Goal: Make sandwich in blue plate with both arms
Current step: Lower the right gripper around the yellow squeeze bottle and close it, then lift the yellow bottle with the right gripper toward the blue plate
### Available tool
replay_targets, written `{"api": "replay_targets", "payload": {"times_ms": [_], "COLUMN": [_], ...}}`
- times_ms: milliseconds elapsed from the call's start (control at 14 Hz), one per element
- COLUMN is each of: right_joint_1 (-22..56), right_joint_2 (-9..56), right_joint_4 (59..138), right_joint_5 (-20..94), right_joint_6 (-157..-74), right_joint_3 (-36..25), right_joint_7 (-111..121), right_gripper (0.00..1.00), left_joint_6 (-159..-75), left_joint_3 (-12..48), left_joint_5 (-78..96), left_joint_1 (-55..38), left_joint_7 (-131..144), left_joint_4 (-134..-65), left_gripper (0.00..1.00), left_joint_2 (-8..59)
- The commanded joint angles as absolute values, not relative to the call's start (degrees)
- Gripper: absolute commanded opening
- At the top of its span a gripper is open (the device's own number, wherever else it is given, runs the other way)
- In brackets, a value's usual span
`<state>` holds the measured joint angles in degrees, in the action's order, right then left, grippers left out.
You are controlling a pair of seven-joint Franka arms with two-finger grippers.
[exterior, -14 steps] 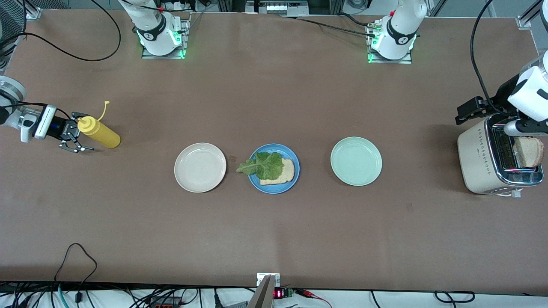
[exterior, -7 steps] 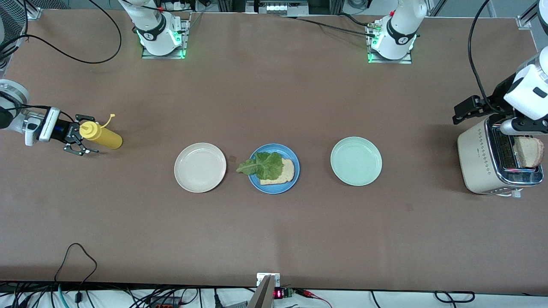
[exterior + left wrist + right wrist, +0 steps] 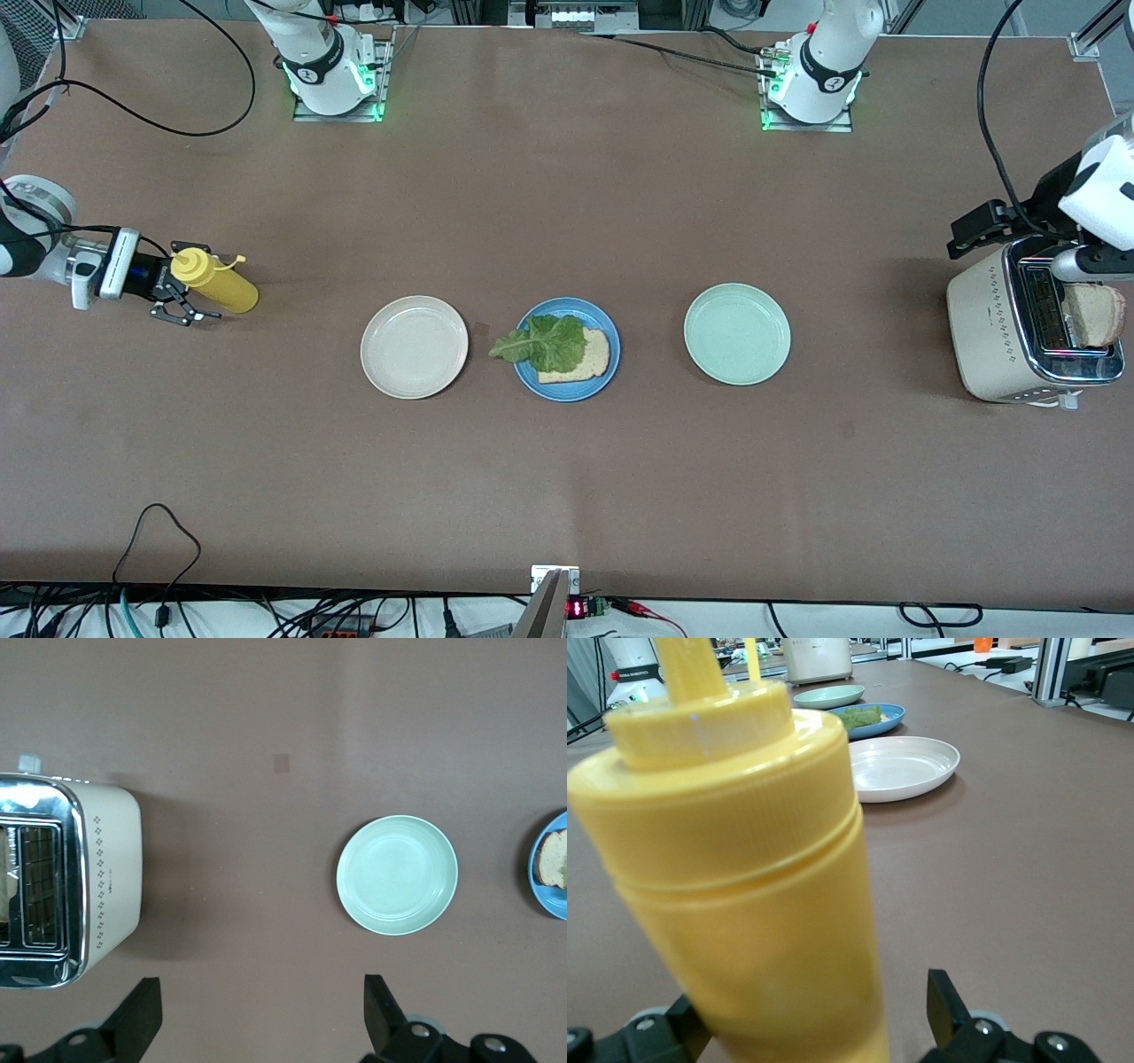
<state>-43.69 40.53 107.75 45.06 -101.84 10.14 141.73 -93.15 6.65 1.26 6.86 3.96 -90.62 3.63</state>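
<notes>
The blue plate (image 3: 567,391) lies mid-table between two other plates, with one bread slice (image 3: 594,360) on it and a lettuce leaf (image 3: 547,343) on top, hanging over the rim. A second bread slice (image 3: 1097,315) sticks out of the toaster (image 3: 992,328) at the left arm's end. My left gripper (image 3: 977,229) hangs open and empty above the table beside the toaster; its wrist view shows the toaster, the pale green plate and the edge of the blue plate. My right gripper (image 3: 200,282) is open around the body of a yellow squeeze bottle (image 3: 223,287), which leans against one finger (image 3: 691,1028).
A beige plate (image 3: 414,346) sits beside the blue plate toward the right arm's end, and a pale green plate (image 3: 737,333) toward the left arm's end. Black cables trail along the table's edges near both arm bases.
The right gripper has slid toward the plates around the bottle's body. The bottle shifted slightly and its cap strap swung down. The left hand moved a little above the toaster.
</notes>
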Motion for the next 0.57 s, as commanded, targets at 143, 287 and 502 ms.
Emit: {"api": "replay_targets", "payload": {"times_ms": [143, 287, 502], "right_joint_1": [-42.5, -42.0, -41.8], "right_joint_2": [41.1, 41.1, 41.0], "right_joint_4": [107.1, 107.0, 106.8], "right_joint_5": [46.1, 46.1, 45.2], "right_joint_6": [-101.3, -101.4, -101.7], "right_joint_3": [11.2, 11.2, 11.3], "right_joint_7": [142.3, 142.3, 142.2], "right_gripper": [1.0, 1.0, 0.5], "left_joint_6": [-93.3, -93.2, -92.7], "left_joint_3": [6.9, 7.2, 7.4], "left_joint_5": [1.8, 1.1, 1.0], "left_joint_1": [7.5, 7.3, 7.3], "left_joint_7": [3.0, 1.6, 1.2], "left_joint_4": [-90.8, -90.8, -90.9], "left_gripper": [1.0, 1.0, 1.0], "left_joint_2": [3.6, 3.5, 3.4]}}
